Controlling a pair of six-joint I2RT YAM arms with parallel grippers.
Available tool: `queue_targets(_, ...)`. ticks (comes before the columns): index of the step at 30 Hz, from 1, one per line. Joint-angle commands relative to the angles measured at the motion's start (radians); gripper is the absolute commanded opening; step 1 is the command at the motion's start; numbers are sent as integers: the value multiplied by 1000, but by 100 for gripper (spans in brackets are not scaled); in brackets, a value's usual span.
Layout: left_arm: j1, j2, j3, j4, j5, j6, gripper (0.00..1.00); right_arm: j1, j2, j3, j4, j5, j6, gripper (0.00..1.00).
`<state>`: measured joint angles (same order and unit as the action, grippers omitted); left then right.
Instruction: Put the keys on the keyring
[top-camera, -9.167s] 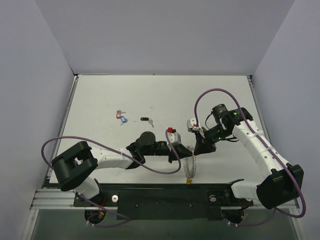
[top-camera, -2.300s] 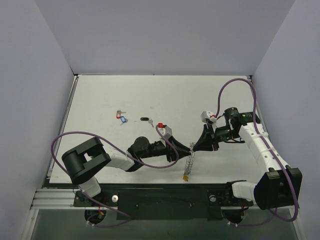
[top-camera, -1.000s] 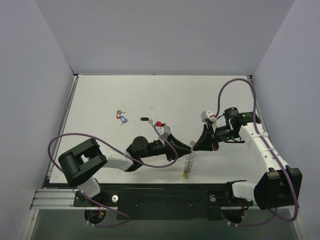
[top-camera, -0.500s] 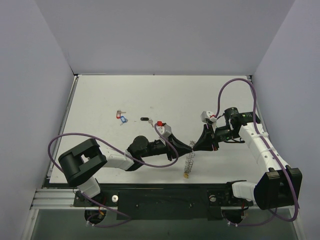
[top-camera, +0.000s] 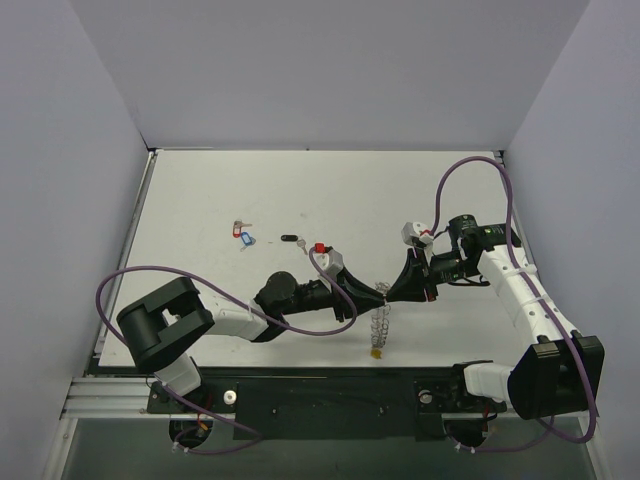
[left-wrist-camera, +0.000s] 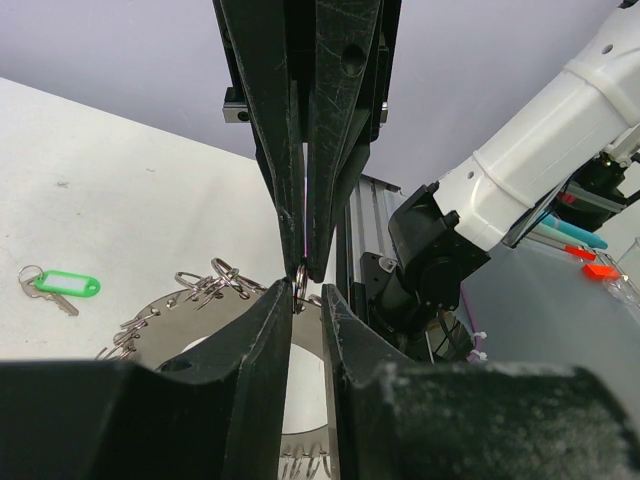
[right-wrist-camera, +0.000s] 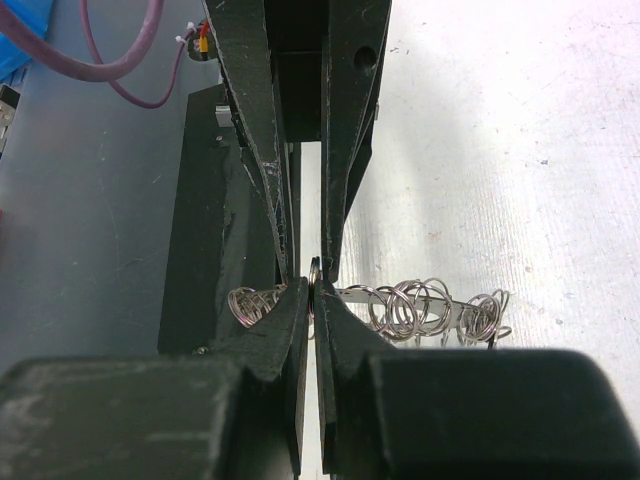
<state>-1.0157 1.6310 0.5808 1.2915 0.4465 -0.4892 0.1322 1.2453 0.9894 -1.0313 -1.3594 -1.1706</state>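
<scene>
Over the last second the arms stayed put. The keyring swung slightly and hangs just above the table. Right gripper pinches one fringe loop (tips meeting); left gripper is slightly open around it. The keys lie untouched, well apart, so none is threaded yet.

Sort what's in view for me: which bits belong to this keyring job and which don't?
For the job: keyring, pinched by the right gripper; red and blue keys; black key; green key.
Not the job: purple cables; metal rail.
</scene>
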Motion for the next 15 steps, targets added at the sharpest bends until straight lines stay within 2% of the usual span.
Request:
queue_targets(1, -6, 1, 14, 155, 15, 14, 28, 1, -21, 12, -19, -81, -3, 0)
queue_targets(15, -4, 9, 13, 150, 8, 23, 27, 1, -21, 12, -19, -81, -4, 0)
